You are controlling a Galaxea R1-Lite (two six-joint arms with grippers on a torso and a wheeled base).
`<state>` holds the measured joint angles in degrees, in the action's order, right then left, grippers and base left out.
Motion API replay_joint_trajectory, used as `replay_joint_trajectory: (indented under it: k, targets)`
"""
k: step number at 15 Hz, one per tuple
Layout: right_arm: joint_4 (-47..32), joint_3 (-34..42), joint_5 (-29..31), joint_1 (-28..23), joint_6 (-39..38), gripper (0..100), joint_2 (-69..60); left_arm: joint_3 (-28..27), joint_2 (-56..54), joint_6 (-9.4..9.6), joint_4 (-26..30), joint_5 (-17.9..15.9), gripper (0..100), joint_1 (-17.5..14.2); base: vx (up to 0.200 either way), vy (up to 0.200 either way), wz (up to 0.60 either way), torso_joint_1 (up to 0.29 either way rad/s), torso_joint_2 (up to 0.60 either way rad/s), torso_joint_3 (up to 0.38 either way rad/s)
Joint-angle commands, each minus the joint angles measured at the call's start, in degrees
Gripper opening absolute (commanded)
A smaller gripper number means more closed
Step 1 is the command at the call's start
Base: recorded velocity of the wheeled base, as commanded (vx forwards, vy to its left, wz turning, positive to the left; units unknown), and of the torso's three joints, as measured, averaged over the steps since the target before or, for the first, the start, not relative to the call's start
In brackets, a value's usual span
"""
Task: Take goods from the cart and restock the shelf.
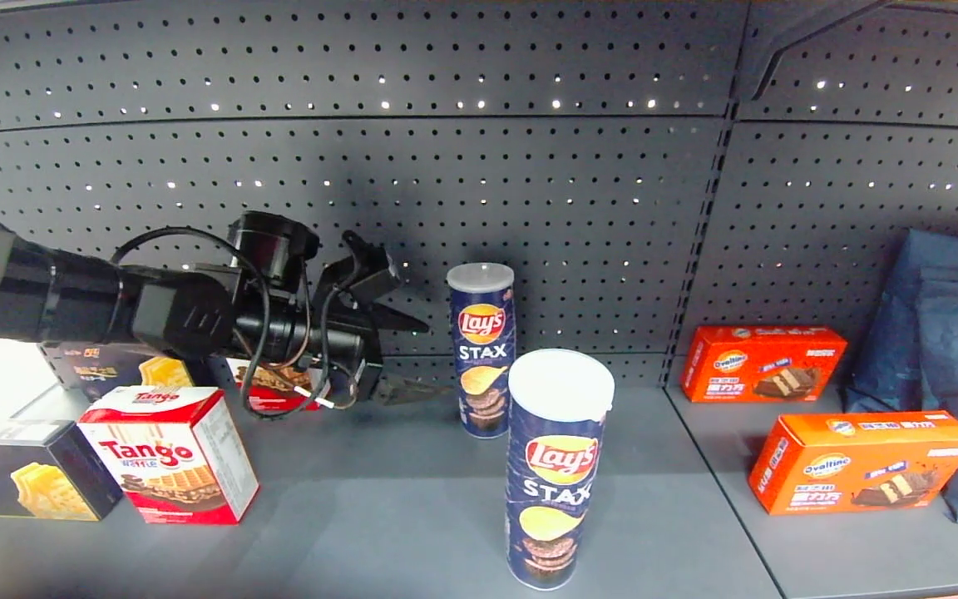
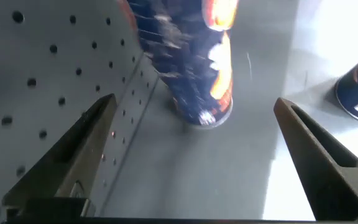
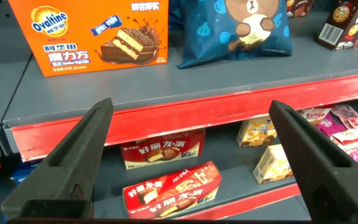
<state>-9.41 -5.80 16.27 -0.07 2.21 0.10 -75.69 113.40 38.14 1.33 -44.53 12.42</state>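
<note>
Head view: left gripper (image 1: pixel 433 359), jaws apart, beside rear can (image 1: pixel 481 349), set behind front can (image 1: pixel 558 466), presumably for display; right gripper (image 3: pixel 190 106), jaws apart too.

The left arm (image 1: pixel 71 295) hides most of a red box (image 1: pixel 279 387) behind it. Blue bags (image 1: pixel 953 333) run off the head view's right edge. In the left wrist view the chip can (image 2: pixel 191 62) is blurred, its top cut off.

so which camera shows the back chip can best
Head view: the back chip can stands upright, lid to base, by the pegboard. Left wrist view catches its lower end close up; right wrist view faces an orange box instead.
</note>
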Motion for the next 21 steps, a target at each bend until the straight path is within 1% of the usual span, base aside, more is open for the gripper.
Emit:
replay_joint_trajectory:
  k: [1,2,3,4,5,6,7,8,9,11,12,13,14,17,19,21]
  targets:
    - [0.0,0.0,0.0,0.0,0.0,100,0.1,4.2,-5.7,-0.09,-0.2,3.8,100,0.0,0.000,0.000,0.00,0.000,0.00,0.000]
    - [0.0,0.0,0.0,0.0,0.0,100,0.1,5.0,-6.8,-0.09,-0.2,9.0,100,0.3,0.000,0.000,0.00,0.000,0.00,0.000]
    - [0.0,0.0,0.0,0.0,0.1,100,0.1,5.9,-7.8,-0.53,-0.1,16.9,100,1.1,0.000,0.000,0.00,0.000,0.00,0.000]
    - [0.0,0.0,0.0,0.0,0.2,100,0.1,6.3,-8.3,-0.79,-0.2,20.5,100,1.9,0.000,0.000,0.00,0.000,0.00,0.000]
    - [0.0,0.0,0.0,0.0,0.2,100,0.1,6.3,-8.3,-0.88,-0.2,21.5,100,2.0,0.000,0.000,0.00,0.000,0.00,0.000]
    - [0.0,0.0,0.0,0.0,0.2,100,0.1,7.0,-8.2,-1.14,-3.3,26.0,100,2.0,0.000,0.000,0.00,0.000,0.00,0.000]
    - [0.0,0.0,0.0,0.0,0.2,100,0.1,7.2,-7.9,-1.23,-6.0,28.4,100,2.3,0.000,0.000,0.00,0.000,0.00,0.000]
    - [0.0,0.0,-0.1,0.1,0.2,100,0.1,7.7,-7.0,-1.41,-9.2,31.0,100,3.7,0.000,0.000,0.00,0.000,0.00,0.000]
    - [0.0,0.0,-0.1,0.0,0.2,100,0.1,8.0,-6.2,-2.64,-10.7,32.2,100,4.8,0.000,0.000,0.00,0.000,0.00,0.000]
    - [0.0,0.0,0.0,0.0,0.3,100,0.1,8.4,-4.8,-6.24,-12.5,34.6,100,6.7,0.000,0.000,0.00,0.000,0.00,0.000]
    - [0.0,0.0,0.0,0.0,0.3,100,0.1,8.4,-4.6,-8.09,-13.3,36.5,100,7.7,0.000,0.000,0.00,0.000,0.00,0.000]
    - [0.0,0.0,0.0,0.0,0.3,100,0.1,8.3,-4.6,-9.05,-13.5,38.2,100,8.1,0.000,0.000,0.00,0.000,0.00,0.000]
    - [0.0,0.0,0.0,0.1,0.2,100,0.1,8.2,-4.6,-9.40,-13.5,39.3,100,8.5,0.000,0.000,0.00,0.000,0.00,0.000]
    - [0.0,0.0,0.0,0.1,0.2,100,0.1,8.1,-4.5,-9.40,-13.5,40.0,100,8.8,0.000,0.000,0.00,0.000,0.00,0.000]
    - [0.0,0.0,0.0,0.0,0.2,100,0.1,7.7,-4.1,-9.49,-13.5,41.2,100,9.6,0.000,0.000,0.00,0.000,0.00,0.000]
    - [0.0,0.0,0.0,0.0,0.2,100,0.1,7.7,-3.7,-9.49,-14.6,44.6,100,10.3,0.000,0.000,0.00,0.000,0.00,0.000]
